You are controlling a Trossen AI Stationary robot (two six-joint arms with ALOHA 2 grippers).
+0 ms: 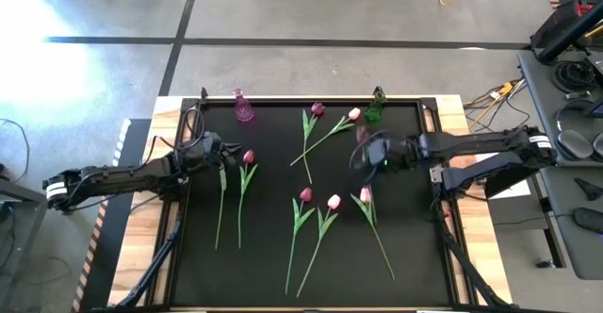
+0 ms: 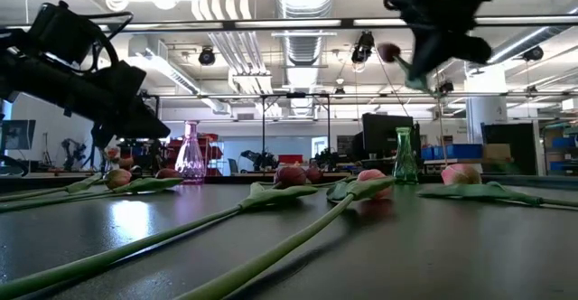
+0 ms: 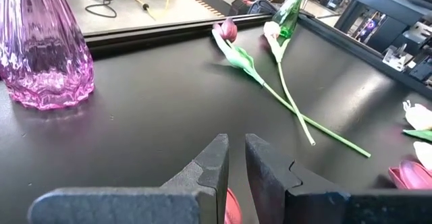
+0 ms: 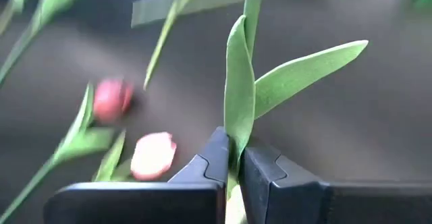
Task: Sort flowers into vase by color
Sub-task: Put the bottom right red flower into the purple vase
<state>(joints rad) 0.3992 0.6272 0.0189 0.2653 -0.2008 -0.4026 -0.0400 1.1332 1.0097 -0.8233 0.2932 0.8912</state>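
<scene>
High view: the right gripper (image 1: pixel 369 153) hangs above the black mat (image 1: pixel 273 256), near the green glass vase (image 1: pixel 376 107); seven artificial tulips lie scattered on it; the left gripper (image 1: pixel 219 150) sits by the pink glass vase (image 1: pixel 243 107). Low view: a magenta-headed tulip (image 2: pixel 390 52) is lifted. Left wrist view: jaws nearly together, empty. Right wrist view: jaws pinch its green stem (image 4: pixel 239 109).

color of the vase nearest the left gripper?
Translucent purple-pink vase with a ribbed body. It shows best in the left wrist view, just ahead of the left gripper.

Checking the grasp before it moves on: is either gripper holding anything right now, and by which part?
The right gripper pinches an artificial tulip by its green stem, near the leaves, lifted above the table. The left gripper holds nothing.
</scene>
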